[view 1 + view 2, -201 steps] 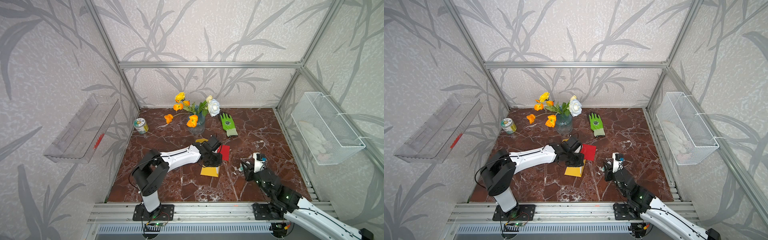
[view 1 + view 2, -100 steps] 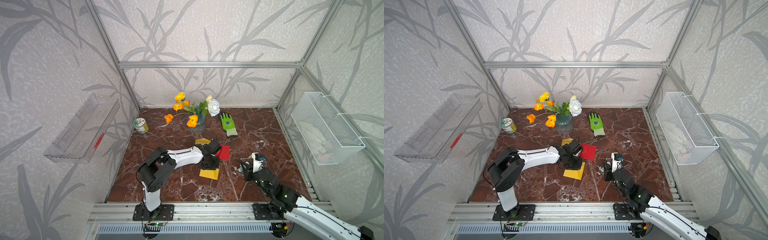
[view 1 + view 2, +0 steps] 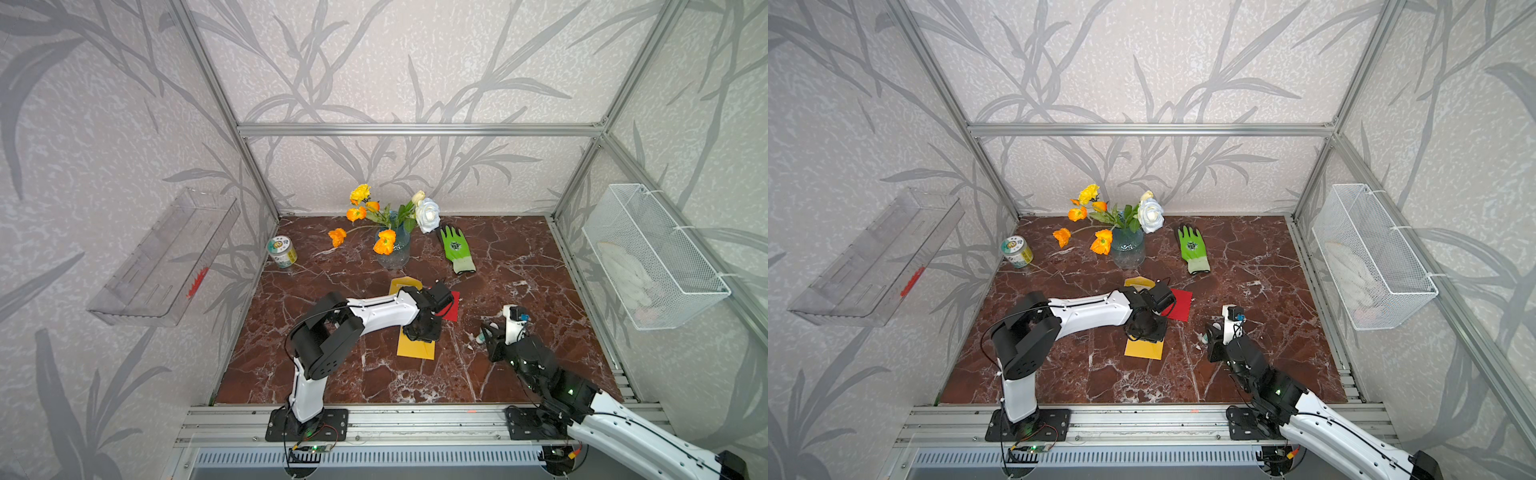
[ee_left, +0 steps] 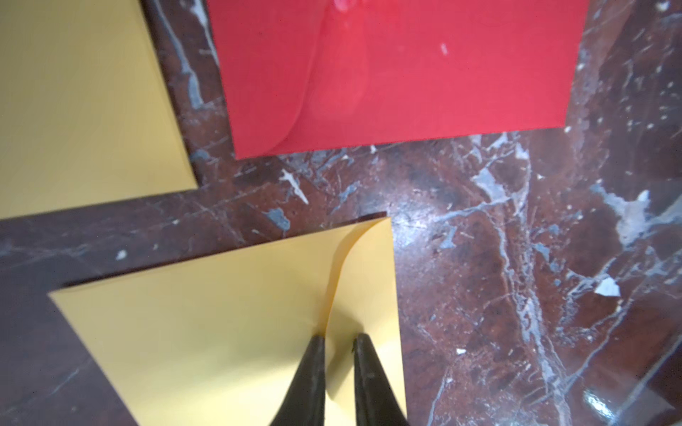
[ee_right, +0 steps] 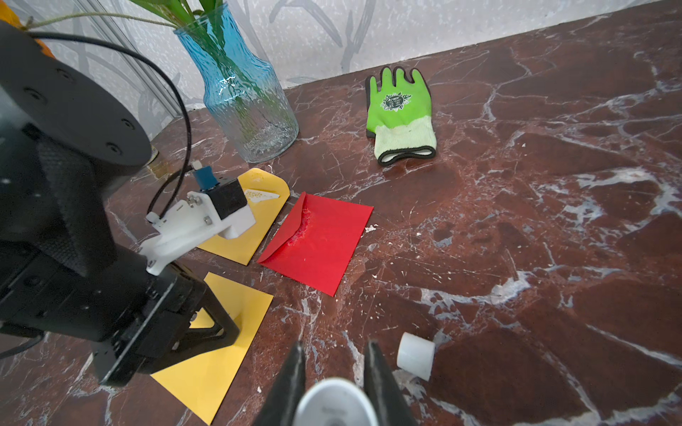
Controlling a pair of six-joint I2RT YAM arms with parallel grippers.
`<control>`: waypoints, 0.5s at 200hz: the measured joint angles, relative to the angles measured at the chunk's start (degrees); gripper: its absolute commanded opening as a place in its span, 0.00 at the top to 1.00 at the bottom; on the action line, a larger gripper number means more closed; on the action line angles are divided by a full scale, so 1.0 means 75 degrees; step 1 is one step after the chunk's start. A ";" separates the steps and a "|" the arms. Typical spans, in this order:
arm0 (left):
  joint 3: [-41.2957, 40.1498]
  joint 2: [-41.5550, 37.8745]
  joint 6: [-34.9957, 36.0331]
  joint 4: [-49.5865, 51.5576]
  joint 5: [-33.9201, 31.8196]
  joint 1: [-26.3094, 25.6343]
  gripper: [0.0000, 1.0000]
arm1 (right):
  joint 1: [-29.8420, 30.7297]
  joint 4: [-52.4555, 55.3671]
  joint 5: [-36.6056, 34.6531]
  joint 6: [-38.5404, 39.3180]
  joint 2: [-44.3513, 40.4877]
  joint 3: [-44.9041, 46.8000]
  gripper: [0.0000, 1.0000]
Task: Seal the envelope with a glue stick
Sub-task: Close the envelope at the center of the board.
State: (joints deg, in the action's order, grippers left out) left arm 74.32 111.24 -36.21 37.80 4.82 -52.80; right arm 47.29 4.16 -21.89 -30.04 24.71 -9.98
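L gripper [image 4: 338, 341] tips barely parted at curled flap [image 4: 363, 265] of yellow envelope [image 4: 221, 313] mid-worktop [image 4: 479, 258], R gripper [image 5: 334, 354] clamped on glue stick [image 5: 334, 405] nearer worktop's right edge, cap [image 5: 415, 356] just beside; risk: flap unheld, may drop flat, so glue smears outside

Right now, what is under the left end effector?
A yellow envelope lies on the marble table, its flap edge curling up beside the left end effector. Anything inside it is hidden.
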 measured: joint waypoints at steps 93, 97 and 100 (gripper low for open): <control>0.1690 0.1134 0.0697 0.2305 -0.2337 -0.0711 0.63 | 0.0000 0.0003 -0.0020 -0.0055 -0.0274 0.0000 1.00; 0.1714 0.1145 0.0705 0.2366 -0.2407 -0.0723 0.63 | 0.0000 0.0006 -0.0017 -0.0055 -0.0297 0.0000 1.00; 0.1728 0.1160 0.0731 0.2398 -0.2457 -0.0731 0.63 | 0.0000 0.0003 -0.0020 -0.0058 -0.0309 0.0003 1.00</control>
State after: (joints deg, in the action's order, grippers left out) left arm 87.29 119.94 -30.72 55.79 -13.61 -58.28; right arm 47.29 4.19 -22.04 -30.48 22.39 -9.96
